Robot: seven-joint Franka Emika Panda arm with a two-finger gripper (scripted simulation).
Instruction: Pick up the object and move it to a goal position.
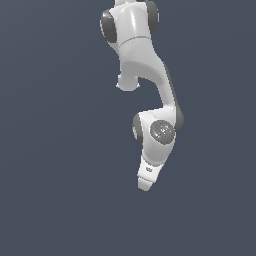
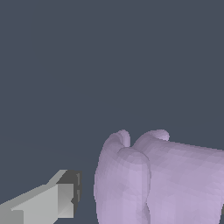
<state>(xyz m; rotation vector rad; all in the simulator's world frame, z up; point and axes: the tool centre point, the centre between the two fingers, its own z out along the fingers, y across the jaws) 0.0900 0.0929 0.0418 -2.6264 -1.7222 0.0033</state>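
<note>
White arm reaching down, pale lilac lump right at its fingers

In the exterior view the glossy white jointed robot arm [image 1: 142, 75] hangs from the top of the frame over a plain dark blue-grey ground [image 1: 55, 165], and its white gripper [image 1: 145, 184] points downward; the fingertips are too small there to make out, and the lilac piece is not visible in that view. In the wrist view the pale lilac-purple lumpy object [image 2: 157, 179], smooth-faceted with rounded lobes and a deep crease between them, fills much of the picture very close to the hand. One grey blocky finger [image 2: 48, 203] shows just beside it, with a narrow gap between them. Only a sliver of the second finger shows at the right edge, so I cannot tell how wide the hand stands or whether it grips the piece.
</note>
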